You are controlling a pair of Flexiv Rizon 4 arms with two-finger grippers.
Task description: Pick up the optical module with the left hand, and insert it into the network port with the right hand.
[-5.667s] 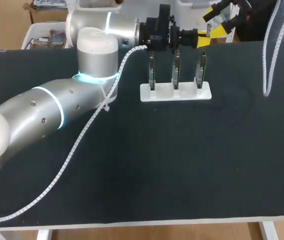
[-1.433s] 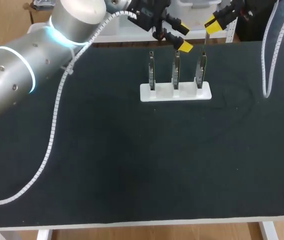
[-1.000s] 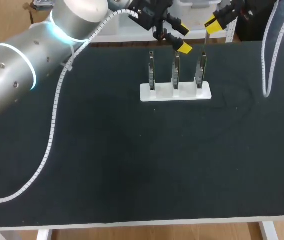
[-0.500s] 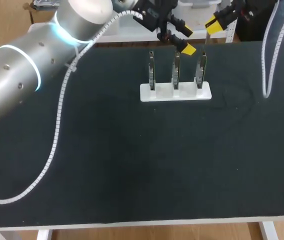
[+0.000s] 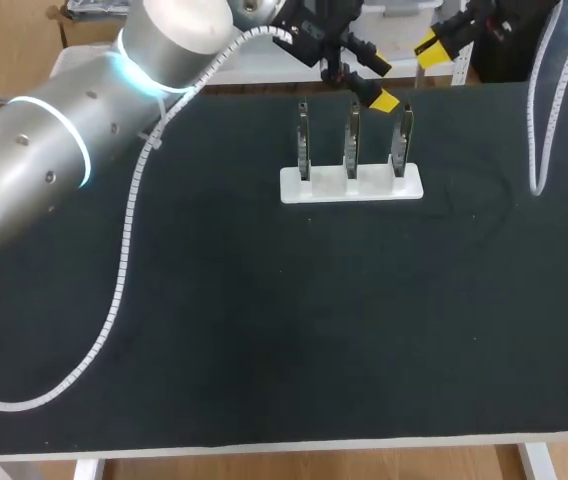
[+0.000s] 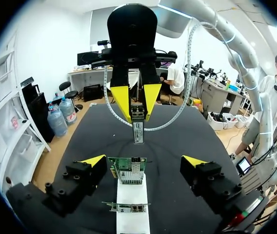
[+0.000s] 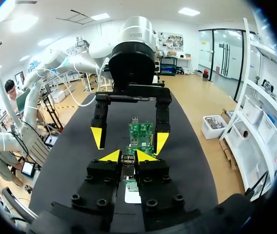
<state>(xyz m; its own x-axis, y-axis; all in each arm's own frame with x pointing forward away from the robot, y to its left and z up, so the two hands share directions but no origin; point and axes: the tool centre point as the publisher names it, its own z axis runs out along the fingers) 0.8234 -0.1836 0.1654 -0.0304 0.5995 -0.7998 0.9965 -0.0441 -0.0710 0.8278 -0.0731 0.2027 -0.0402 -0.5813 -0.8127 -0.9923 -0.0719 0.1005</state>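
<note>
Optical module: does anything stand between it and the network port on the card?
Nothing visible does. The right pincer holds the optical module facing the green network card, with free space between them. The open left pincer flanks the card.

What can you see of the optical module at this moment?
The optical module is a slim, silvery bar that looks like metal. The right gripper is shut on it, its yellow tips pinching one end from both sides, so the rest sticks out past them. It hangs in the air, end-on toward the green board standing in the white holder, and does not appear to touch it.
</note>
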